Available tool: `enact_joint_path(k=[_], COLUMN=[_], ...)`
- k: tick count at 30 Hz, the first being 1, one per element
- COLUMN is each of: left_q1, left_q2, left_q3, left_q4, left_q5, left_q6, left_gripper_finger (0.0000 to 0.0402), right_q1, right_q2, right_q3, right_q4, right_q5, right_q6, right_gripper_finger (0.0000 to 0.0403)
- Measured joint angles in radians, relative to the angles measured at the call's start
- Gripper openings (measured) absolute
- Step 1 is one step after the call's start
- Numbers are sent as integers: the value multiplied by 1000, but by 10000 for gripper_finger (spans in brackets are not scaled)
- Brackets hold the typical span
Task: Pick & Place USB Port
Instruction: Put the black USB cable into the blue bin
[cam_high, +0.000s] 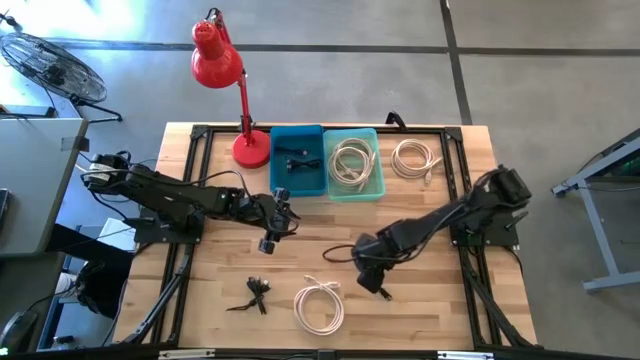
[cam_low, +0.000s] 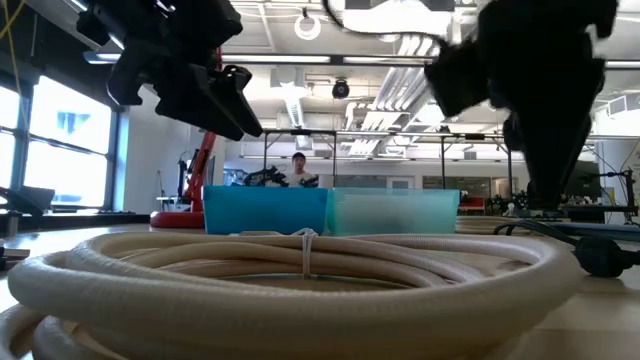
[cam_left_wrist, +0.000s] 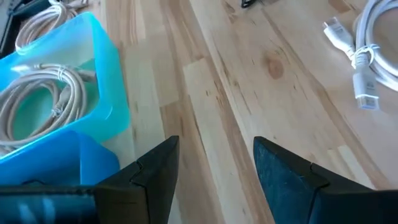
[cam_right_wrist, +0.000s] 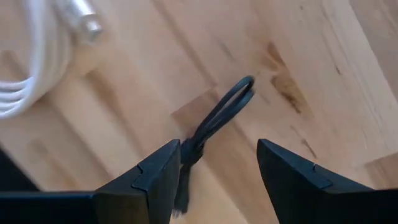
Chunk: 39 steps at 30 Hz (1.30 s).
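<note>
Beside the dark blue bin (cam_high: 298, 160), left tool (cam_high: 278, 222) hangs released, empty. Nearer the front edge of the counter (cam_high: 440, 300) than that bin, right tool (cam_right_wrist: 217, 180) is spread over a black looped cable (cam_right_wrist: 214, 121). Risk: fingers closing off-centre could nudge the cable aside. Cable's plug end hidden behind a finger; cannot confirm USB.

No text, label, brand or number can be read anywhere (not on the bins, lamp or cables).
</note>
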Motion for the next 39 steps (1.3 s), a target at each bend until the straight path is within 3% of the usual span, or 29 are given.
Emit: enact_joint_path(k=[13, 16, 22, 30, 33, 39], left_q1=[0, 0, 0, 0, 0, 0], left_q2=[0, 0, 0, 0, 0, 0], left_q3=[0, 0, 0, 0, 0, 0], left_q4=[14, 14, 42, 81, 112, 225], left_q5=[-94, -137, -163, -164, -126, 35], left_q6=[128, 134, 150, 187, 239, 303], left_gripper_finger=[201, 201, 201, 201, 201, 201], right_q1=[-54, -55, -61, -66, -69, -73], right_q2=[155, 161, 160, 163, 163, 90], right_q3=[5, 5, 2, 16, 48, 175], right_q4=[-1, -8, -41, -69, -106, -189], right_q5=[-66, -61, -35, 5, 40, 208], right_q6=[-49, -59, -98, -140, -178, -264], right_gripper_finger=[193, 157, 19, 9, 6, 4])
